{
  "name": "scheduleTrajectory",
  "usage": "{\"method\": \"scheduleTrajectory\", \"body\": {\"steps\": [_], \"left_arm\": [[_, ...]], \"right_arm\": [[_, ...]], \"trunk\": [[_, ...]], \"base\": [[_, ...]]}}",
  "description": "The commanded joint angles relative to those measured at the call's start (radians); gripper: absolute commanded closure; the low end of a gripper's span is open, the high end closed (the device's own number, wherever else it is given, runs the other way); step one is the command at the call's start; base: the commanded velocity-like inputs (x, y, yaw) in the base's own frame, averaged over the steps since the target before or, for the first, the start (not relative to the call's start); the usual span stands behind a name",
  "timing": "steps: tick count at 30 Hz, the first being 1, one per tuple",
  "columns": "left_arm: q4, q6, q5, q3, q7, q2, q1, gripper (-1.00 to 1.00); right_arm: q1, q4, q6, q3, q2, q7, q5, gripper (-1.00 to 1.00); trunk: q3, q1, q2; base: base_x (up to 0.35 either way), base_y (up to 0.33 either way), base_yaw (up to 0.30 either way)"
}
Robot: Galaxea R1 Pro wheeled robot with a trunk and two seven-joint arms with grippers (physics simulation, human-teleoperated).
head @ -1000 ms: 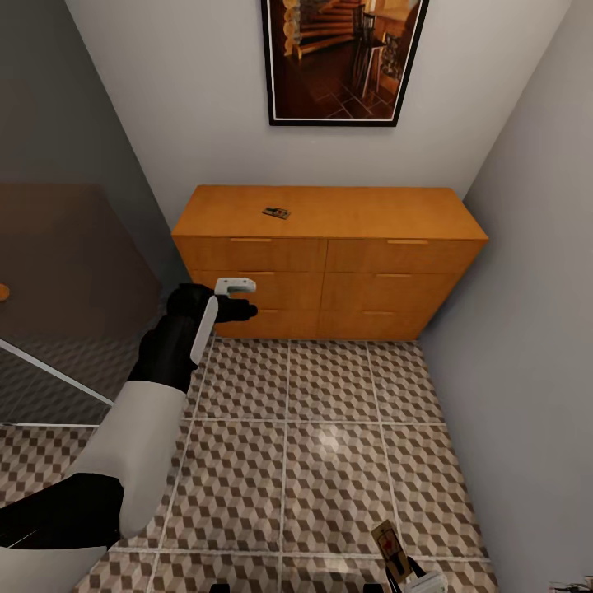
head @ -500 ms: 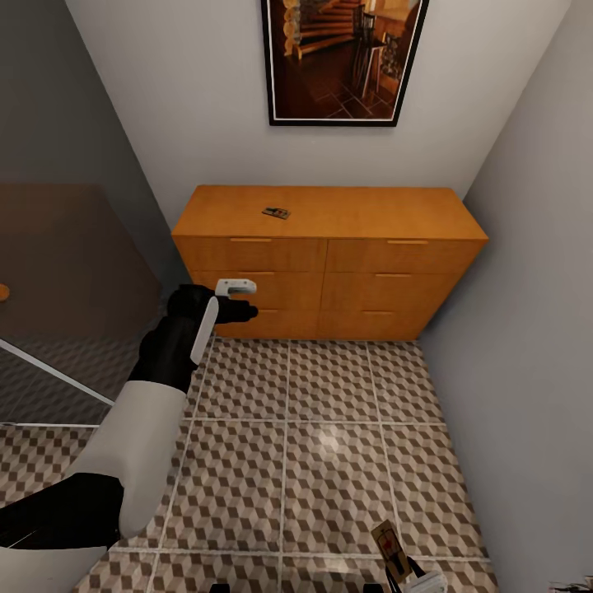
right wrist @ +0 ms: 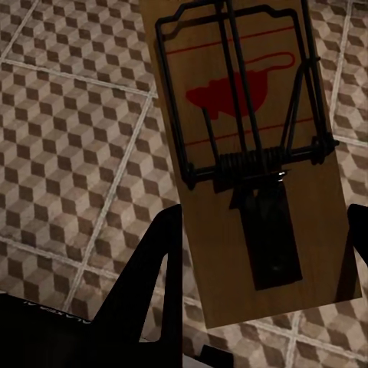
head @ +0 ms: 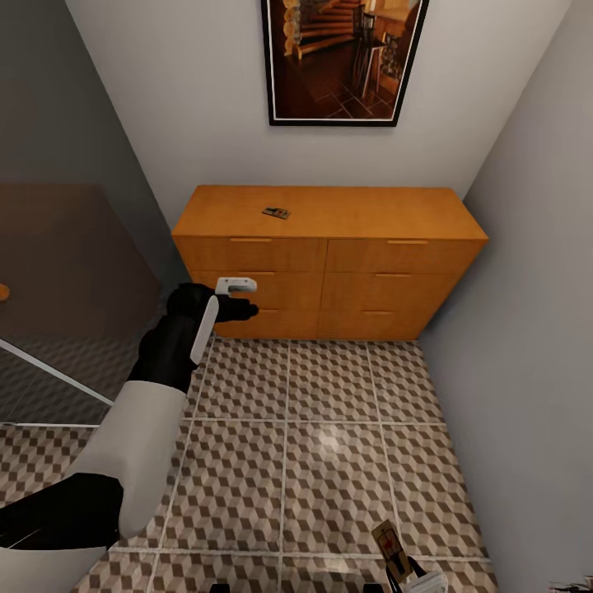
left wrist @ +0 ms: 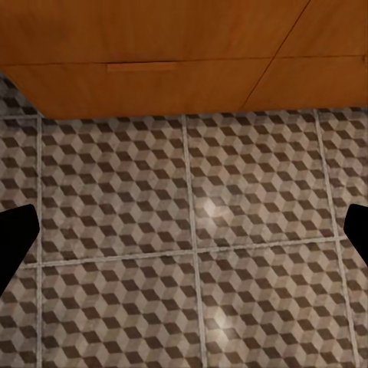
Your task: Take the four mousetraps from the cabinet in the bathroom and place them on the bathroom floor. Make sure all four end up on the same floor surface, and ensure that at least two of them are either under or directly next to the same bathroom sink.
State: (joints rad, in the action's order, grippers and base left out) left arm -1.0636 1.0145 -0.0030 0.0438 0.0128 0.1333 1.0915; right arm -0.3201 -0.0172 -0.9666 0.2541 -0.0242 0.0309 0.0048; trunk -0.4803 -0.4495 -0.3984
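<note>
Right claw (right wrist: 261, 291) is clamped on a mousetrap (right wrist: 245, 153) by the board's long edges, well above the bathroom floor (head: 329, 445). It looks light and stiff, so edges are best, clear of the wire. Left claw (left wrist: 184, 238) hangs apart, holding nothing; another mousetrap (head: 276, 213) sits on the cabinet (head: 329, 247).

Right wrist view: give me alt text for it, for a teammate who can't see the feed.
A wooden mousetrap with dark wire parts and a red mouse print is held between the right end effector's two dark fingers, seen close up from above. Below it lies the bathroom floor, tiled in a brown, beige and white cube pattern with pale grout lines.
</note>
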Motion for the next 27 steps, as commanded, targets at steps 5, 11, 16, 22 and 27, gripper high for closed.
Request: {"method": "scheduleTrajectory", "body": {"steps": [5,11,16,22,27], "left_arm": [[-0.001,0.004,0.000,0.000,0.001,-0.001,0.001,-1.00],[-0.001,0.004,0.000,0.000,0.001,-0.001,0.001,-1.00],[0.000,0.004,0.000,0.000,0.001,0.000,0.001,-1.00],[0.001,0.004,0.000,0.000,0.001,0.001,0.001,-1.00],[0.002,0.004,0.000,0.001,0.001,0.002,0.001,-1.00]], "right_arm": [[0.000,0.000,-0.003,-0.001,0.000,0.006,-0.002,1.00],[0.000,0.000,-0.003,-0.001,0.001,0.006,-0.002,1.00],[0.000,0.000,-0.003,-0.001,0.001,0.005,-0.002,1.00],[0.000,0.000,-0.003,-0.001,0.001,0.006,-0.002,1.00],[0.000,0.000,-0.003,-0.001,0.001,0.006,-0.002,1.00]], "trunk": [[-0.001,-0.001,-0.002],[-0.001,-0.001,-0.002],[-0.002,-0.001,-0.002],[-0.004,-0.001,-0.002],[-0.006,-0.001,-0.002]], "base": [[0.000,0.000,0.000],[0.021,-0.001,0.034],[0.193,-0.068,0.213],[0.288,-0.125,0.272],[0.307,-0.138,0.280]]}}
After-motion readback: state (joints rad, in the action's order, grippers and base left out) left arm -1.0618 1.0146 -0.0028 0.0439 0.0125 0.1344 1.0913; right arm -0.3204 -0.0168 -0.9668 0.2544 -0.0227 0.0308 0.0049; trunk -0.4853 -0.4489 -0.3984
